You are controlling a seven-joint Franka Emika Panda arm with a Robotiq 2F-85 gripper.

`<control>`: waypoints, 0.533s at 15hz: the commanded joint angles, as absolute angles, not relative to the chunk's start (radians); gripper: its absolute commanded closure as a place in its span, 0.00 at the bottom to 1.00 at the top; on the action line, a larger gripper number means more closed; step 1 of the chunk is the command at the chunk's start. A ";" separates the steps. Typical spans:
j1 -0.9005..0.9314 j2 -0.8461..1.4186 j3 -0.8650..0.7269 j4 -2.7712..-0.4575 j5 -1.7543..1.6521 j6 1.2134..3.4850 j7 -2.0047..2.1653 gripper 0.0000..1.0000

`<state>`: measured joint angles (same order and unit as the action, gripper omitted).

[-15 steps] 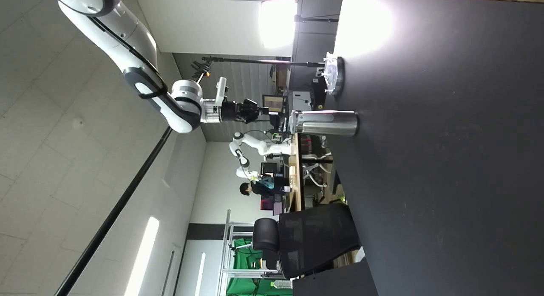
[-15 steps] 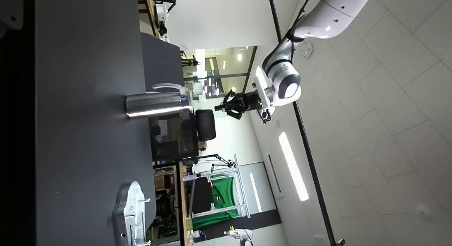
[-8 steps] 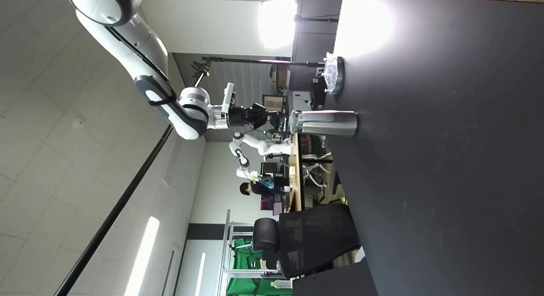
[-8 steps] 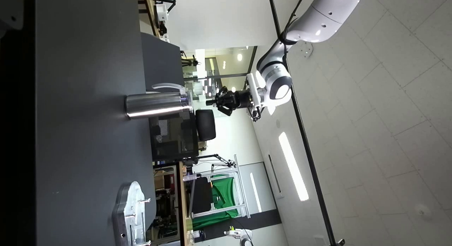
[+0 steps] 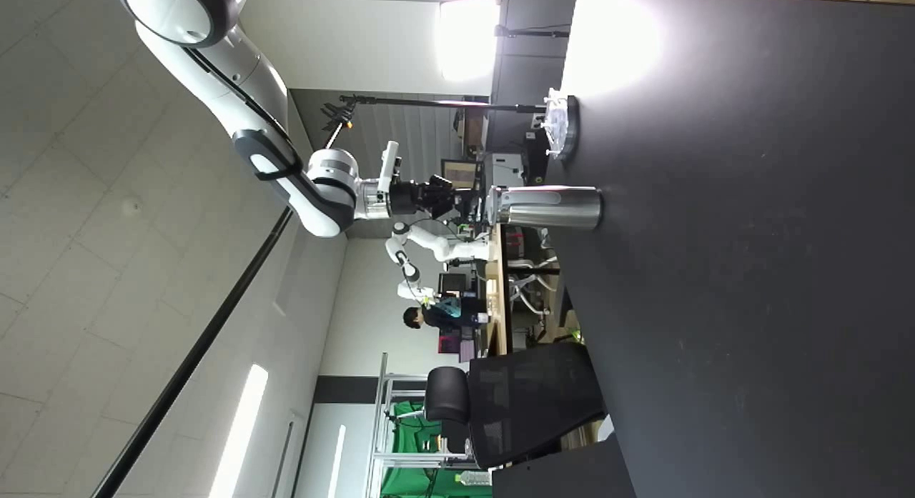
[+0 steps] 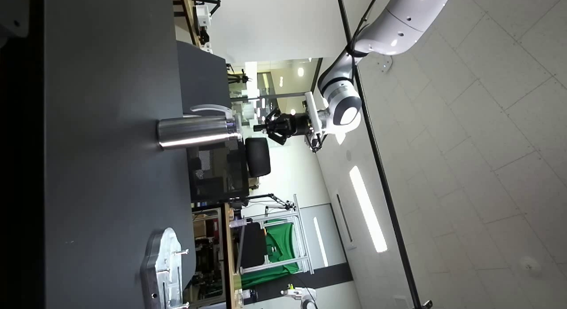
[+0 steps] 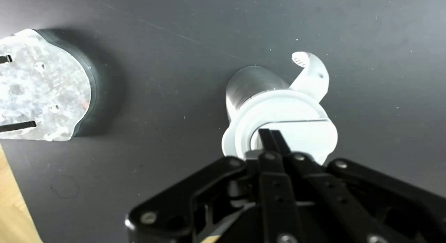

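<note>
our gripper (image 7: 270, 132), pressed together, hangs near and above the steel carafe (image 6: 192, 131), whose white lid (image 7: 278, 106) hides the inside from us.

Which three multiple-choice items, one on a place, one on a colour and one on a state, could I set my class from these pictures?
1. Where is the end effector relative to the jug?
A) Under it
B) Above it
C) Inside it

2. What colour is the jug's lid in the wrist view?
A) White
B) Green
C) Red

3. How does the end effector stand?
A) Wide open
B) Clamped around the jug
C) Shut, holding nothing

Right letters:
1 B: an exterior view, turned sideways, shows a gap between its tip and the lid.
2 A: the lid looks pale white against the dark surface.
3 C: its fingers lie together with nothing between them.
</note>
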<state>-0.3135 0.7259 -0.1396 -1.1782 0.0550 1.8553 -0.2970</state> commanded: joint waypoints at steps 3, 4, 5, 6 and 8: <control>-0.321 0.737 -0.135 -1.182 0.073 1.882 -0.294 1.00; -0.323 0.741 -0.132 -1.186 0.082 1.900 -0.294 1.00; -0.323 0.744 -0.131 -1.191 0.088 1.914 -0.294 1.00; -0.320 0.746 -0.131 -1.200 0.094 1.938 -0.293 1.00; -0.314 0.750 -0.128 -1.220 0.108 1.984 -0.291 1.00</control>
